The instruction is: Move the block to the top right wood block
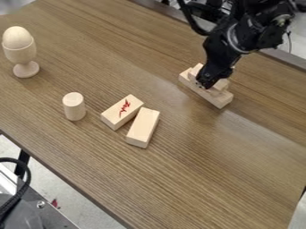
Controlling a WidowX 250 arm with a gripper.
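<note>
One table (197, 179): wood-grained
Gripper (206, 83): at upper block (222, 84); open or closed, cannot tell
Egg cup (21, 54): far left, upright
Base block (220, 99): right, under upper block
Red-marked block (121, 112), plain block (143, 127): near centre
Cylinder (74, 107): left, upright

Block (222, 85): pale wood, resting on top of the long wood block (220, 101). Long wood block: pale, lying flat, slanting down rightward, upper right of frame.

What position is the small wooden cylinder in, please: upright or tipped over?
Upright: the cylinder has its flat round end facing up and its side running down to the table.
</note>
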